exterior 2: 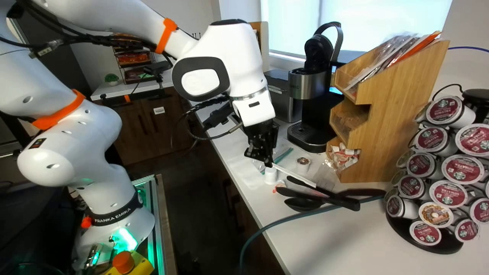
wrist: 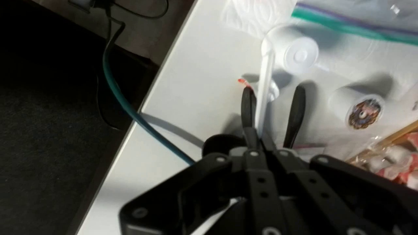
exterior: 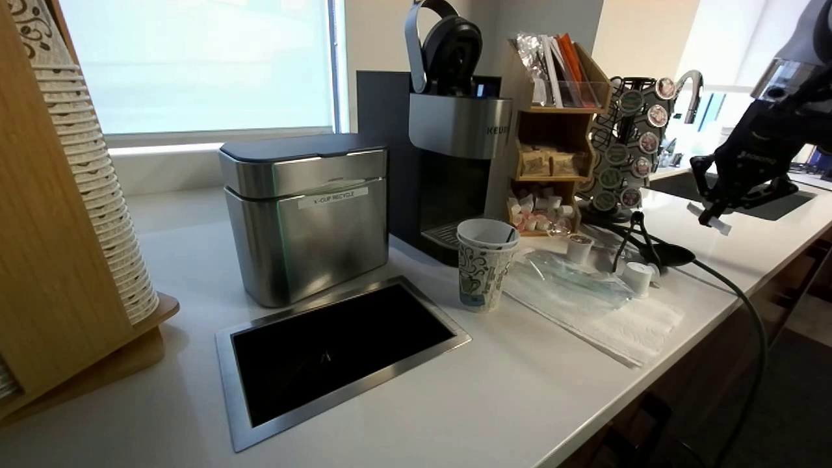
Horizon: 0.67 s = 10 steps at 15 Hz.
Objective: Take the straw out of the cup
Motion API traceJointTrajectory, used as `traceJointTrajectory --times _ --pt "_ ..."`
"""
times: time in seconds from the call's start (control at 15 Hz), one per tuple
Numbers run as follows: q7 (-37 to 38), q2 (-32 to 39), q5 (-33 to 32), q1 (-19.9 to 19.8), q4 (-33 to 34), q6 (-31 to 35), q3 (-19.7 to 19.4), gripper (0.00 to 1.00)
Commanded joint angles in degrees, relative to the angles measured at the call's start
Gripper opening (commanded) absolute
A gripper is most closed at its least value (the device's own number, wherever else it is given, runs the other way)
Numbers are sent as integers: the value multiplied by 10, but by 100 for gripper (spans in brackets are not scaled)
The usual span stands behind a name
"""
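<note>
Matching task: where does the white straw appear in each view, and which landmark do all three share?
In an exterior view: the straw is at right, held by the gripper.
In an exterior view: the straw is just right of centre, slanting downward.
In the wrist view: the straw is right of centre, mainly upper half.
Shared landmark: the greenish hose.

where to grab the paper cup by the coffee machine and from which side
Grip the paper cup across its wall below the rim, probably coming from the side away from the coffee machine, over the counter: the cup stands upright, narrowing toward its base, with the machine behind it. The gripper, shut on the straw, would need to release it first.
</note>
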<state>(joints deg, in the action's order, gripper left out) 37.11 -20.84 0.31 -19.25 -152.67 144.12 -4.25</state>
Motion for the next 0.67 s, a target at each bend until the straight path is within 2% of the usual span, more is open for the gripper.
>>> traceJointTrajectory --times 0.0,0.07,0.13,0.2,0.27,0.4,0.47,0.53,0.6 --pt "120 84 -117 -64 29 104 45 1" --pt "166 97 -174 -86 38 123 59 1" --pt "204 113 -220 -148 51 135 116 1" --pt "243 117 -268 -194 67 126 158 1" --pt "285 120 -315 -222 80 112 187 1" --pt "372 130 -408 -237 100 93 210 1" --pt "406 143 -444 -239 115 82 217 8" --pt "435 149 -471 -242 123 71 225 28" --pt "464 156 -502 -171 128 54 160 33"
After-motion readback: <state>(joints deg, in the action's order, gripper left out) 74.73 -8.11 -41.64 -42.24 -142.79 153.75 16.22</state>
